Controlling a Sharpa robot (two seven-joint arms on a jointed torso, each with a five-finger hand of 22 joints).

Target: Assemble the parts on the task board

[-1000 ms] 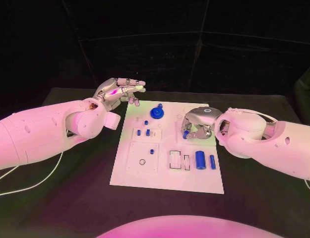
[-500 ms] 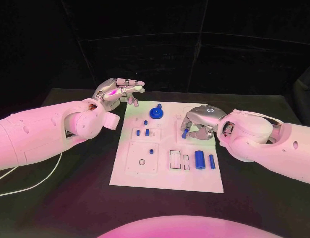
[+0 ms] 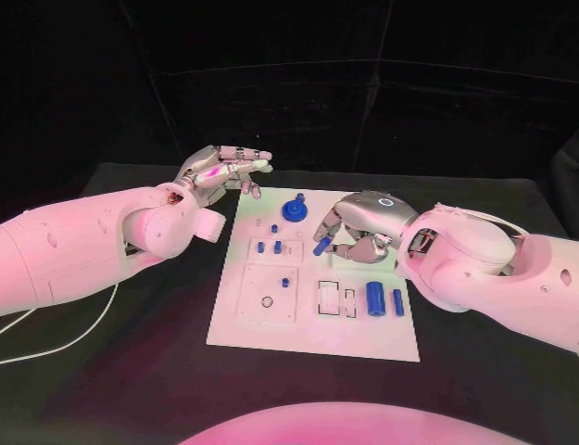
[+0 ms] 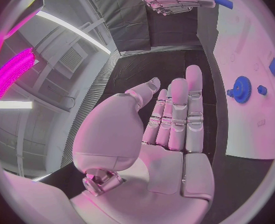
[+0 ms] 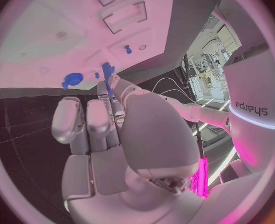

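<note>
Right hand pinches a blue peg, seemingly at its fingertips; keep it upright. Left hand spread, idle.

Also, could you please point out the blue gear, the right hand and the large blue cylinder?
Gear (image 3: 294,210), head view, its toothed disc.
Right hand (image 3: 356,222), head view, its back.
Cylinder (image 3: 373,297), head view, mid-body.

A black table carries a white task board lying flat in its middle, long side running away from the robot. A thin white cable trails across its left part.
</note>
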